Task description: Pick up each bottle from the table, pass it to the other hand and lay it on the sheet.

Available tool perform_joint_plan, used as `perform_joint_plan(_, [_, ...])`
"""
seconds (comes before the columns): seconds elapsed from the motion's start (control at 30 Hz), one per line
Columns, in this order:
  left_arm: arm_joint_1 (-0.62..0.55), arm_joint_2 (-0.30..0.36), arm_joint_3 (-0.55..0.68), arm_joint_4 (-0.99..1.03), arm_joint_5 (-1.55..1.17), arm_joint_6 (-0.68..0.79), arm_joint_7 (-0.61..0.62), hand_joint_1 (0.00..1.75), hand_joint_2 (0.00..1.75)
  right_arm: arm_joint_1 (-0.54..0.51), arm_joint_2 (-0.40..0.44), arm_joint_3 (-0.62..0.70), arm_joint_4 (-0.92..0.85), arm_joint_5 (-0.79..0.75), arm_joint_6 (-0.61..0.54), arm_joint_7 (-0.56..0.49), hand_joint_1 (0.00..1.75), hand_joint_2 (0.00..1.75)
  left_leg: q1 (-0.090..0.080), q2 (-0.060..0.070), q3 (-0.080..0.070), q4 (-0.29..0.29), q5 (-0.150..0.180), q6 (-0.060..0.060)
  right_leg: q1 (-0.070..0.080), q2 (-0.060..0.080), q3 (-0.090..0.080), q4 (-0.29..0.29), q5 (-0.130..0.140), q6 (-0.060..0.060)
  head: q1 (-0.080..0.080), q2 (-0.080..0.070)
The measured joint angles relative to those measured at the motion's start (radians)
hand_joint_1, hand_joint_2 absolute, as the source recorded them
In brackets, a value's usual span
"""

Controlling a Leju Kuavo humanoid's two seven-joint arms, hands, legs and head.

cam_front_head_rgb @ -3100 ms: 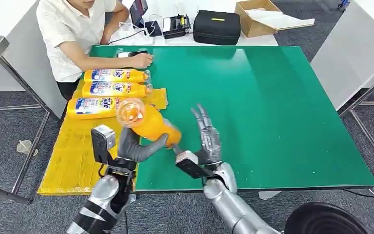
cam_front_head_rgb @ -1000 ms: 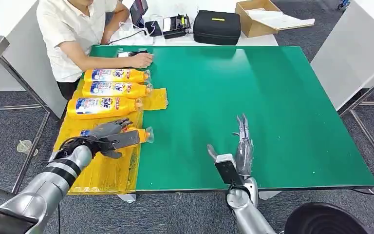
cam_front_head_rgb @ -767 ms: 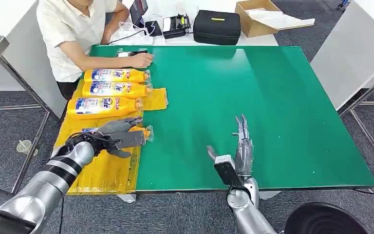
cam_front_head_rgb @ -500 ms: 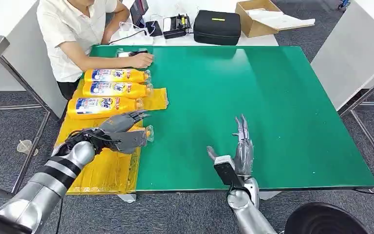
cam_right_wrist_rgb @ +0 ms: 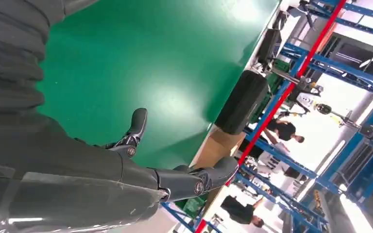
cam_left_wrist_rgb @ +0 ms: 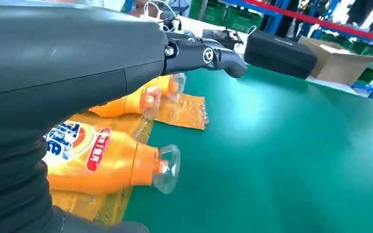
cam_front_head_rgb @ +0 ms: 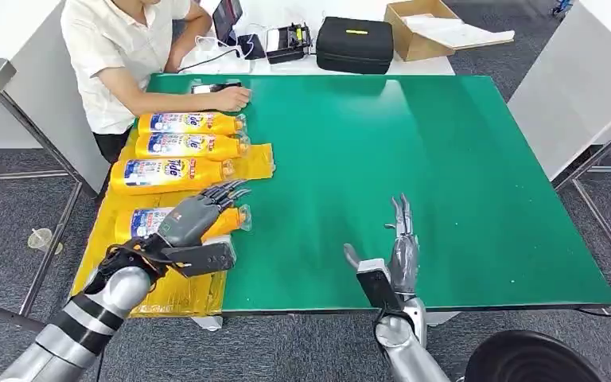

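Observation:
Several orange detergent bottles with blue labels lie side by side on the yellow sheet (cam_front_head_rgb: 119,259) at the table's left edge. The nearest bottle (cam_front_head_rgb: 153,222) (cam_left_wrist_rgb: 102,162) lies on the sheet with its clear cap toward the green mat. My left hand (cam_front_head_rgb: 195,227) hovers just above it, fingers spread, holding nothing. Its fingers (cam_left_wrist_rgb: 199,53) reach out over the mat in the left wrist view. My right hand (cam_front_head_rgb: 398,259) stands open near the table's front edge, fingers pointing up, empty. Its fingers (cam_right_wrist_rgb: 184,182) are spread in the right wrist view.
A person in a white shirt (cam_front_head_rgb: 119,56) sits at the far left corner, one hand (cam_front_head_rgb: 233,98) resting on the green table (cam_front_head_rgb: 414,159). A black case (cam_front_head_rgb: 354,44), a cardboard box (cam_front_head_rgb: 422,28) and small devices stand behind the table.
My left hand has let go of the nearest bottle, which now lies on the sheet, and has moved down. The right hand has moved to the right and slightly down.

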Motion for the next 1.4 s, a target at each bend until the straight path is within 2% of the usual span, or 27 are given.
perform_joint_plan(0.07, [0.007,0.003,0.000,-0.008,0.009,0.002,-0.005,0.00,1.75,0.000,0.000,0.000,-0.001,-0.020,0.000,0.000,0.00,1.75,0.000,0.000,0.000,0.000,0.000,0.000,0.000,0.000,0.000,0.000,0.000,0.000,0.000,0.000])
perform_joint_plan(0.13, [0.043,-0.003,0.015,-0.027,0.096,0.012,-0.037,0.00,1.75,0.021,0.003,-0.002,-0.050,-0.166,0.034,0.000,0.00,1.75,0.000,0.000,0.000,0.000,0.000,0.000,0.000,0.000,0.001,0.000,0.000,0.000,0.000,0.000])
perform_joint_plan(0.2, [0.121,-0.035,0.062,-0.056,0.293,0.021,-0.078,0.00,1.75,0.056,0.021,-0.029,-0.145,-0.311,0.160,0.000,0.00,1.75,0.000,0.000,0.000,0.000,0.000,0.000,0.000,0.000,0.000,0.000,0.000,0.000,0.000,0.000])
perform_joint_plan(0.27, [0.201,-0.086,0.112,-0.082,0.463,0.063,-0.136,0.00,1.75,0.082,0.027,-0.044,-0.221,-0.273,0.241,0.000,0.00,1.75,0.000,0.001,0.000,0.000,-0.002,-0.001,-0.001,0.001,-0.002,0.000,0.000,0.000,0.000,0.000])
perform_joint_plan(0.33, [0.261,-0.166,0.154,-0.102,0.582,0.134,-0.189,0.00,1.75,0.105,0.026,-0.016,-0.307,-0.249,0.206,-0.001,0.00,1.75,-0.001,0.000,-0.001,0.000,-0.003,-0.001,-0.001,0.000,-0.002,-0.001,-0.002,-0.001,0.000,0.000])
perform_joint_plan(0.4, [0.296,-0.216,0.169,-0.105,0.650,0.191,-0.213,0.00,1.75,0.113,0.024,0.018,-0.368,-0.244,0.185,-0.001,0.00,1.75,-0.001,-0.001,-0.002,0.000,-0.004,0.000,-0.001,0.000,-0.002,-0.001,-0.002,-0.001,0.000,0.000])
perform_joint_plan(0.6, [0.311,-0.309,0.171,-0.091,0.757,0.214,-0.234,0.00,1.75,0.130,0.015,0.136,-0.458,-0.266,0.214,-0.001,0.00,1.75,0.000,0.000,-0.001,0.000,-0.004,0.000,0.000,0.000,-0.002,-0.001,-0.002,-0.001,0.000,0.000])
perform_joint_plan(0.77, [0.312,-0.346,0.171,-0.080,0.795,0.207,-0.240,0.00,1.75,0.136,0.010,0.213,-0.479,-0.235,0.130,-0.001,0.00,1.75,0.000,0.000,-0.001,0.000,-0.003,0.000,0.000,0.000,-0.002,0.000,-0.002,-0.001,0.000,0.000])
perform_joint_plan(0.9, [0.309,-0.365,0.169,-0.072,0.793,0.212,-0.241,0.00,1.75,0.134,0.007,0.249,-0.479,-0.236,0.116,-0.001,0.00,1.75,0.000,0.000,-0.001,0.000,-0.004,0.000,0.000,0.000,-0.001,0.000,-0.002,-0.001,0.000,0.000])
perform_joint_plan(1.17, [0.308,-0.377,0.168,-0.064,0.779,0.235,-0.264,0.00,1.75,0.134,0.006,0.272,-0.474,-0.236,0.089,-0.001,0.00,1.75,0.000,0.000,-0.001,0.000,-0.004,0.000,0.000,0.000,-0.002,0.000,-0.002,-0.001,0.000,0.000])
perform_joint_plan(1.27, [0.313,-0.379,0.168,-0.064,0.777,0.261,-0.273,0.00,1.75,0.136,0.008,0.278,-0.469,-0.232,0.037,-0.001,0.00,1.75,0.000,0.000,-0.001,0.000,-0.004,0.000,0.000,0.000,-0.002,0.000,-0.002,-0.001,0.000,0.000])
perform_joint_plan(1.3, [0.317,-0.379,0.168,-0.064,0.774,0.268,-0.275,0.00,1.75,0.137,0.008,0.280,-0.468,-0.227,0.027,-0.001,1.45,1.75,0.000,0.000,-0.001,0.000,-0.004,0.000,0.000,0.000,-0.002,0.000,-0.002,-0.001,0.000,0.000])
perform_joint_plan(1.33, [0.320,-0.379,0.168,-0.065,0.765,0.283,-0.281,1.75,1.75,0.139,0.008,0.281,-0.468,-0.221,0.019,-0.001,1.47,1.75,0.000,0.000,-0.001,0.000,-0.004,0.000,0.000,0.000,-0.002,0.000,-0.002,-0.001,0.000,0.000])
perform_joint_plan(1.37, [0.325,-0.379,0.168,-0.067,0.738,0.308,-0.294,0.98,1.75,0.141,0.008,0.281,-0.468,-0.212,0.012,-0.001,0.00,1.75,0.000,0.000,-0.001,0.000,-0.004,0.000,0.000,0.000,-0.002,0.000,-0.002,-0.001,0.000,0.000])
perform_joint_plan(1.4, [0.331,-0.379,0.168,-0.071,0.701,0.340,-0.310,0.00,1.75,0.143,0.008,0.280,-0.467,-0.204,0.007,-0.001,0.00,1.75,0.000,0.000,-0.001,0.000,-0.004,0.000,0.000,0.000,-0.002,0.000,-0.002,-0.001,0.000,0.000])
